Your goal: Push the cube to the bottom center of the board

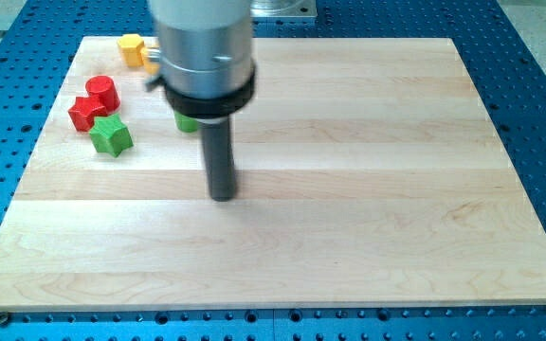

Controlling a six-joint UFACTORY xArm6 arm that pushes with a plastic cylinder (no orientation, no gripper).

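The cube, as far as I can judge, is the green block [187, 122] showing just under my arm's housing, near the view's top left of the tabletop [396, 208]; most of it is hidden, so its shape is a guess. A yellow block [150, 59] is likewise half hidden behind the housing and could be the cube instead. My end effector is a plain rod with nothing to open or close and nothing held; my tip [223, 197] is moving just over the bare wood, below the green block in the view and clear of it, not touching anything. To the view's left lies a cluster: a yellow block [131, 45] at the top, a red cylinder [102, 92], a red star-like block [86, 113] touching it, and a green star [111, 136] just beneath.

I judge the push has not begun; this is the approach step. The tip is on the wrong side, between the block and its goal. Next I should circle around to the block's top side without brushing it, then push it down toward the bottom centre.
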